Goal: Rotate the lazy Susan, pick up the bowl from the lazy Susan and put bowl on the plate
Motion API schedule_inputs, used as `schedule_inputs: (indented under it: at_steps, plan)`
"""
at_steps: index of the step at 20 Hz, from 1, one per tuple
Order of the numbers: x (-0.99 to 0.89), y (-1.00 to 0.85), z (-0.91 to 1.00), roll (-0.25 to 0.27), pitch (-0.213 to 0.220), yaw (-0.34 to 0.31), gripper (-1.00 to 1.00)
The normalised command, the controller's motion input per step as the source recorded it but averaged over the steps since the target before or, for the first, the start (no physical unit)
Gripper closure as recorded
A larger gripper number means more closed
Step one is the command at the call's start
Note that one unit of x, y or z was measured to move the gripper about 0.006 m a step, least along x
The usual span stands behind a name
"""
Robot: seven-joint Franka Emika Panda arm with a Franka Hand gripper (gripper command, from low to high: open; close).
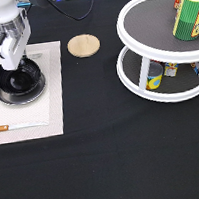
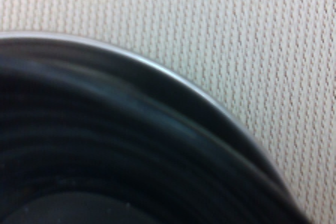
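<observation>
The glossy black bowl [image 1: 22,79] sits inside the silver plate [image 1: 24,100], whose rim shows around the bowl's near side, on the white placemat [image 1: 51,93] at the exterior view's left. My gripper [image 1: 7,63] reaches down onto the bowl's far rim, shut on it. In the wrist view the ribbed bowl [image 2: 97,150] fills most of the picture, with a thin silver edge of the plate [image 2: 154,64] and the woven placemat [image 2: 255,60] beyond it. The white two-tier lazy Susan [image 1: 148,18] stands at the exterior view's right, with no bowl on it.
A round wooden coaster [image 1: 84,45] lies between the placemat and the lazy Susan. A knife [image 1: 15,126] lies along the placemat's near edge. A green and yellow can [image 1: 190,13] stands on the top shelf, and small cans [image 1: 155,75] on the lower one.
</observation>
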Motion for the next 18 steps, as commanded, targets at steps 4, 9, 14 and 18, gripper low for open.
schedule_inputs:
  at_steps: [4,9,14,18]
  plan:
    - [0.32,0.02,-0.07,0.005,0.136,0.01,1.0]
    - [0.21,0.08,0.11,0.002,0.111,0.031,-1.0]
    - [0.28,0.18,0.56,0.0,0.16,0.1,-1.0]
    - [0.32,0.16,0.74,0.004,0.179,0.136,-1.0]
